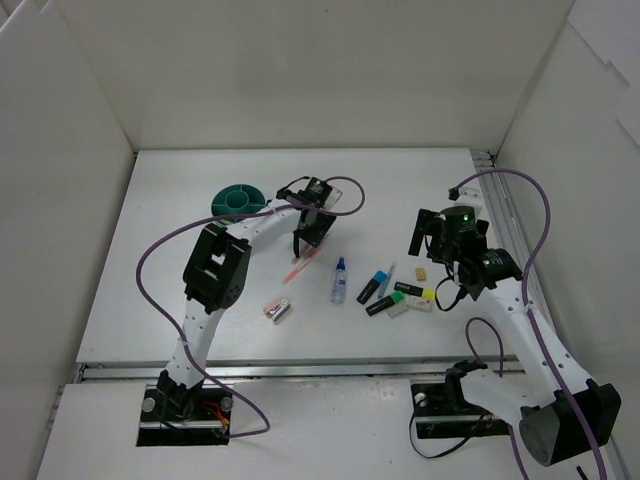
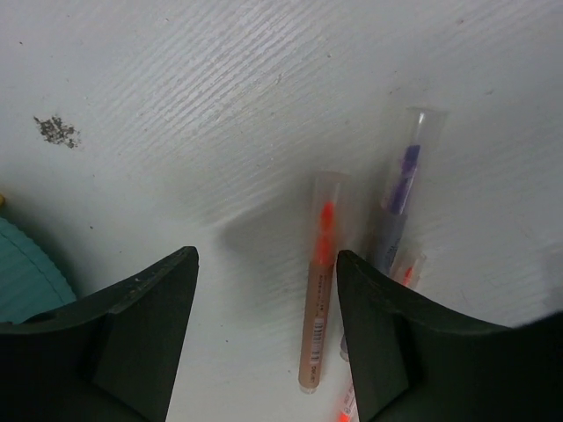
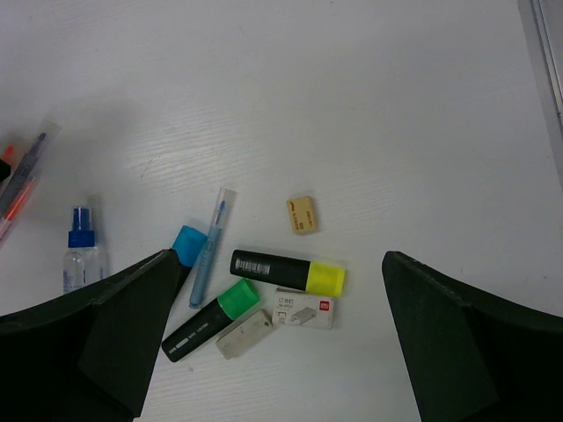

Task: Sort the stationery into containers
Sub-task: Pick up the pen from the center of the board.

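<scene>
White tabletop (image 1: 200,320) carried the round teal plastic divided tub (image 1: 238,199); no item could be made out inside it. Right of the tub, the left gripper (image 2: 266,259) stood spread astride a thin orange pen (image 2: 318,299), not pinching it. Farther right, the right gripper (image 3: 280,257) hung fully spread above the stubby black highlighters (image 3: 207,325). Sorting was judged barely begun: all visible stationery lay outside the tub.

tbl (image 1: 200,180) far right: free | L gripper (image 2: 266,264) gap: orange pen (image 2: 318,290) by one finger | teal tub (image 1: 238,200) adj.

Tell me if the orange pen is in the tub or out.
Out. The orange pen lies flat on the table, apart from the tub.
</scene>
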`<state>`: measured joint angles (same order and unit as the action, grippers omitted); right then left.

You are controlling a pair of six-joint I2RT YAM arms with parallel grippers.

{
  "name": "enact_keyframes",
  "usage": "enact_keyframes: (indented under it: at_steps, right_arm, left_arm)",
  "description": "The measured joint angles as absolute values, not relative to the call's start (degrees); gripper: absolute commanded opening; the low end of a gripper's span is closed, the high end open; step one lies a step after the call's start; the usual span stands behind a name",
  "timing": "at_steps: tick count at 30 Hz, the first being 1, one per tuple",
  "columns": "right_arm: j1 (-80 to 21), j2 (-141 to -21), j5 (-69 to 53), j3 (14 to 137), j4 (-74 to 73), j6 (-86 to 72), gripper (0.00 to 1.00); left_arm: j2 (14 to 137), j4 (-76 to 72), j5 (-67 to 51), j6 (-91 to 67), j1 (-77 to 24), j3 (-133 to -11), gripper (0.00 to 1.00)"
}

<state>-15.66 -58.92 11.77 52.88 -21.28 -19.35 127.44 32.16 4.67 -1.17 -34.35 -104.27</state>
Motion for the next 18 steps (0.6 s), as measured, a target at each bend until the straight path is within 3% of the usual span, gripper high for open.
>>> enact_keyframes:
  at_steps: [7, 18]
  right_arm:
    - [-15.40, -58.92, 11.79, 52.88, -21.30, -19.29, 0.98]
    - [-15.33, -58.94, 11.79, 52.88, -21.30, -19.29, 0.98]
  left_arm:
    - [128.77, 31.99, 3.86, -1.58, -34.06, -104.47, 0.57]
    - [128.90, 32.21, 0.82, -2.22, -33.74, -104.36, 0.26]
